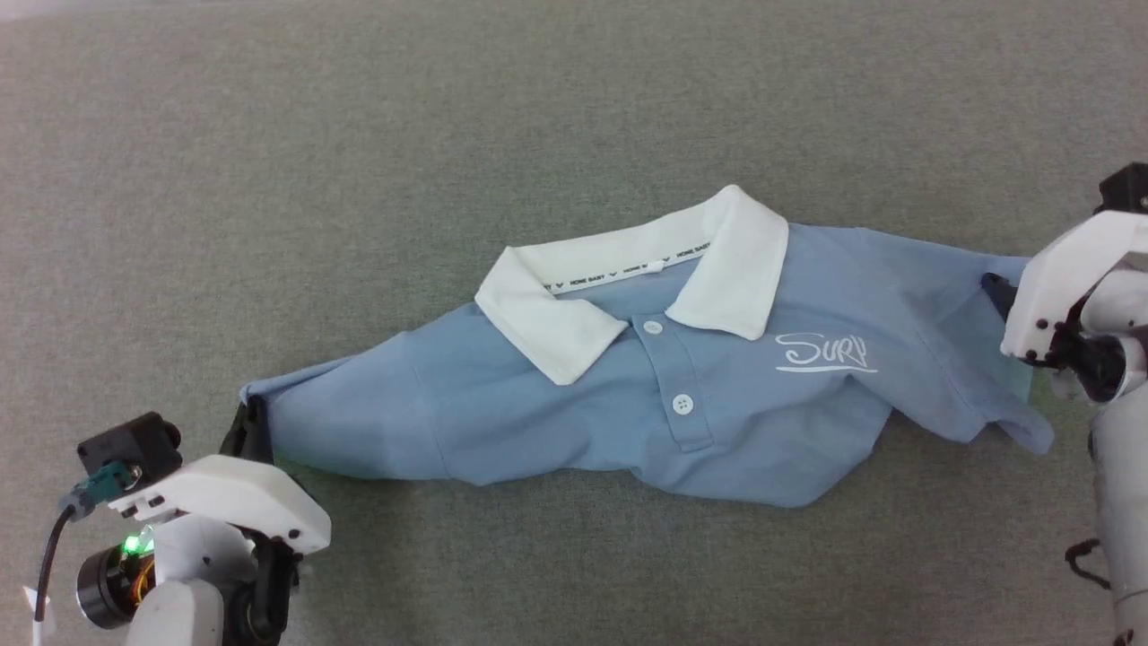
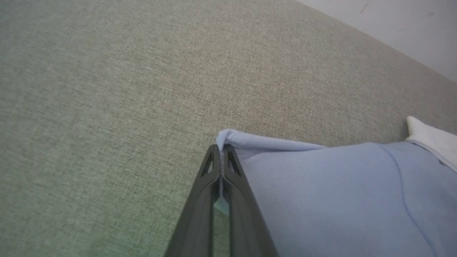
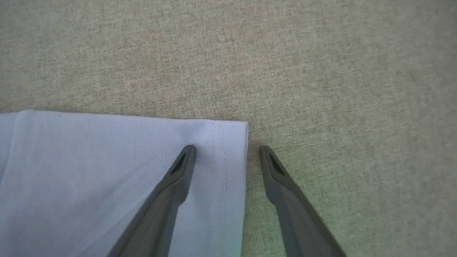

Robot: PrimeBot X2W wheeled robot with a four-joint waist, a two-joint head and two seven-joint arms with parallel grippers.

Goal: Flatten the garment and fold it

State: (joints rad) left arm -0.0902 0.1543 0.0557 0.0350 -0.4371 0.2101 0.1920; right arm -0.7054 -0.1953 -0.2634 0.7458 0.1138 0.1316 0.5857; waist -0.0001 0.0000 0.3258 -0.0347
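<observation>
The garment (image 1: 556, 422), a light blue polo shirt with a white collar (image 1: 628, 287) and white script logo (image 1: 823, 353), lies front up and rumpled across the middle of the table, sleeves stretched out to both sides. At the lower left, my left gripper (image 1: 249, 422) is shut on the tip of one sleeve; the left wrist view shows the blue cloth (image 2: 339, 185) pinched between my left gripper's (image 2: 222, 148) two fingers. At the right, my right gripper (image 1: 1000, 296) stands open at the other sleeve. The right wrist view has my right gripper (image 3: 226, 150) straddling the hem (image 3: 228, 178), one finger over the cloth, one over the table.
The grey-green fabric tabletop (image 1: 359, 135) spreads wide around the shirt on all sides. A pale wall (image 2: 410, 28) shows past the table's far edge in the left wrist view. A dark cable (image 1: 49, 547) hangs by my left wrist.
</observation>
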